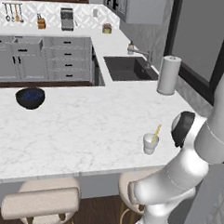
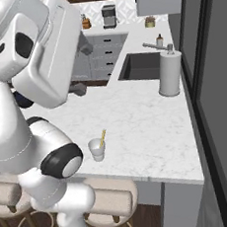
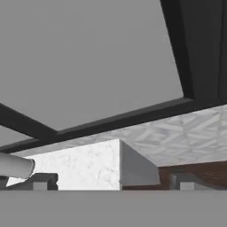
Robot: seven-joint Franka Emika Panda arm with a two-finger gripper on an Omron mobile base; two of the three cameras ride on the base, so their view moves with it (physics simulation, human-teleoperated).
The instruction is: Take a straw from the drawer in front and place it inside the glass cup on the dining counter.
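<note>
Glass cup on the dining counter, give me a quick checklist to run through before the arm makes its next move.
1. Straw in the glass cup: ok, it leans against the rim with its top sticking out.
2. Glass cup upright: ok, it stands on the dining counter near the front edge.
3. Jaws free of the straw: ok, they stand wide open in the hand view with nothing between them.
4. Hand away from the cup: ok, the hand view looks at the dark window frame and a counter corner, not at the cup.
5. Paper towel roll and dark blue bowl undisturbed: ok, both stand apart from the cup.
6. Drawer closed: cannot tell.
</note>
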